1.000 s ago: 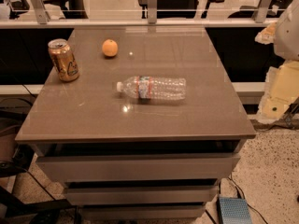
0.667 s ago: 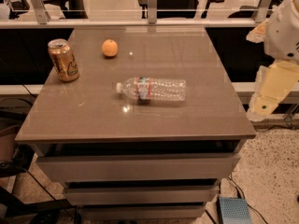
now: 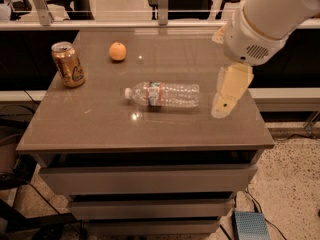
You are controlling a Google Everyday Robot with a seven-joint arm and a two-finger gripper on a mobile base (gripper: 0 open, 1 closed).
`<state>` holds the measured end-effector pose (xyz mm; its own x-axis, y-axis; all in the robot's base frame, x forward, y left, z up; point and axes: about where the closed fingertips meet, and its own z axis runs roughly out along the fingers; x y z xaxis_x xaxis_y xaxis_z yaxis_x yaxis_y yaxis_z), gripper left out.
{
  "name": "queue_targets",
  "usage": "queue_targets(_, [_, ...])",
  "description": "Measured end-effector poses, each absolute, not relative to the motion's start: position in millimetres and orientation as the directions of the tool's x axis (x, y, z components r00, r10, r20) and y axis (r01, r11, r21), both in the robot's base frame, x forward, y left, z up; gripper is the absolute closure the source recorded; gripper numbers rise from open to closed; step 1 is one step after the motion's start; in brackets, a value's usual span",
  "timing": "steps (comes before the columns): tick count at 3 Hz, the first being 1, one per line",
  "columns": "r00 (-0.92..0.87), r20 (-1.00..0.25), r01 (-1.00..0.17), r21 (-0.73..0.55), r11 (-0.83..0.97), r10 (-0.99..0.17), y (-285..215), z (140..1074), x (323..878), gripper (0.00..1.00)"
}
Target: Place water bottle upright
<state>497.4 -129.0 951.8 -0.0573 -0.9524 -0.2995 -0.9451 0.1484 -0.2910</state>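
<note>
The water bottle (image 3: 162,94) lies on its side near the middle of the brown table top (image 3: 100,129). It is clear ribbed plastic with a white cap pointing left and a red-white-blue label band near the neck. My gripper (image 3: 223,106) hangs from the white arm (image 3: 265,21) at the upper right. It is cream-coloured and hovers over the table's right part, just right of the bottle's base, apart from it and holding nothing.
A gold drink can (image 3: 68,64) stands upright at the table's left edge. An orange (image 3: 118,51) sits at the back left. Drawers (image 3: 145,179) are below the top. A glass rail (image 3: 125,14) runs behind the table. A blue box (image 3: 251,225) lies on the floor.
My arm has swung in from the right edge of the view to above the table's right part, bringing the gripper close to the bottle's base. The bottle, can and orange have not moved.
</note>
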Motion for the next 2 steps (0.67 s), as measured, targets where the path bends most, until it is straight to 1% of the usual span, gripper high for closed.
queue_targets(1, [-0.033, -0.316, -0.951, -0.281, 0.127, -0.948, -86, 929, 519, 0.00])
queue_targets(2, [-0.035, -0.322, -0.963, -0.243, 0.118, -0.946, -47, 903, 533, 0.00])
